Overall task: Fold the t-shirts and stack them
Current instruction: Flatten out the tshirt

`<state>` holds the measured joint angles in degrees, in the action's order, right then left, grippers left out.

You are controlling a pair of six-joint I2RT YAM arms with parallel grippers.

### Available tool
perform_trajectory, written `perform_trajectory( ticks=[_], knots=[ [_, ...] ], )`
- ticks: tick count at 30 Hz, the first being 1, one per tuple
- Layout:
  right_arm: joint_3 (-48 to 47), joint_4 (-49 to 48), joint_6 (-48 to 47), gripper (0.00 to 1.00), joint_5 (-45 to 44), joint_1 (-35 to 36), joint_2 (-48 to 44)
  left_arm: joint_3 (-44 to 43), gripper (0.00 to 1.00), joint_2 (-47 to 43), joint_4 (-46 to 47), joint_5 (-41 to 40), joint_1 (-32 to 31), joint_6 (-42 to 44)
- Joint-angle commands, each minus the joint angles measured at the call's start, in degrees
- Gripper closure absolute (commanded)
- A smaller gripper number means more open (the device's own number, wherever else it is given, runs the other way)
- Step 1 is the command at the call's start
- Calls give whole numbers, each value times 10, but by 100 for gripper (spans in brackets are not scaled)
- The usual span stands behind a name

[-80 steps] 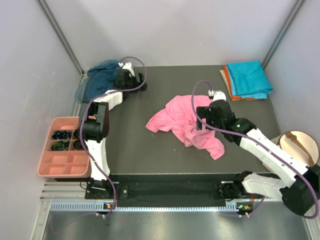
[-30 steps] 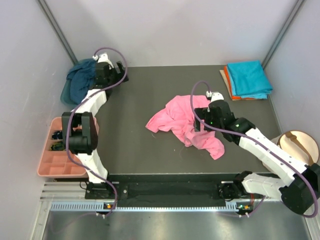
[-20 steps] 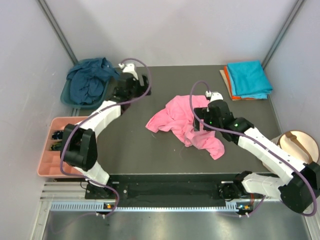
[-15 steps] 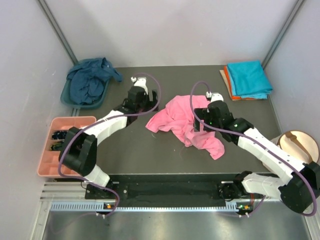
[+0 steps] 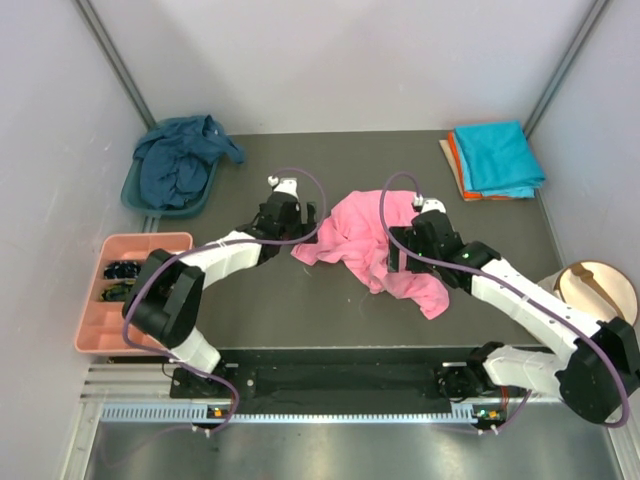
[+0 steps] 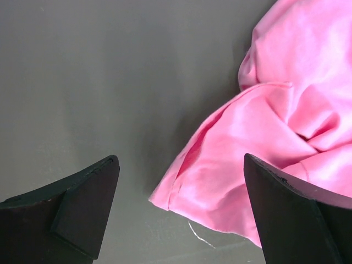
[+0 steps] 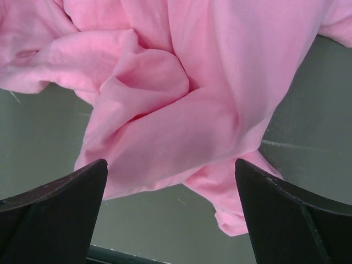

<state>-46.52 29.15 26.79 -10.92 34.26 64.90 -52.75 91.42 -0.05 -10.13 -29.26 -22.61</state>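
A bright pink t-shirt (image 5: 370,245) lies crumpled in the middle of the dark table. My left gripper (image 5: 297,228) hovers open at the shirt's left corner; in the left wrist view that pink corner (image 6: 258,148) lies between the wide-set fingers (image 6: 82,203) of this gripper (image 6: 180,165). My right gripper (image 5: 405,252) hangs open over the shirt's right half, where pink folds (image 7: 181,110) fill the right wrist view above the gripper (image 7: 170,165). A navy t-shirt (image 5: 180,165) sits bunched in the basin at the back left. A turquoise t-shirt (image 5: 497,155) lies folded on an orange one (image 5: 455,160) at the back right.
A teal basin (image 5: 135,198) stands at the table's back left corner. A salmon-pink compartment tray (image 5: 120,335) sits by the left edge. A round tan object (image 5: 600,290) lies beyond the right edge. Grey walls close in on three sides.
My left arm has swung from the basin at the back left across to the pink shirt's left corner, leaving the navy shirt in the basin. The right arm shifted only slightly.
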Motion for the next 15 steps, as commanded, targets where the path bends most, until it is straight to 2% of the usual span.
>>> perform_trajectory(
  ticks=[1,9,12,15],
  knots=[
    [-3,-23,10,1,-2,1,5,-6,1,15,14,1,-19,-10],
    [1,-25,13,1,-7,1,8,15,5,24,12,4,-44,-16],
    [1,-23,13,1,-9,2,8,16,19,35,14,-5,-47,-14],
    [0,-20,12,1,-12,2,3,16,22,49,19,-21,-48,-8]
  ],
)
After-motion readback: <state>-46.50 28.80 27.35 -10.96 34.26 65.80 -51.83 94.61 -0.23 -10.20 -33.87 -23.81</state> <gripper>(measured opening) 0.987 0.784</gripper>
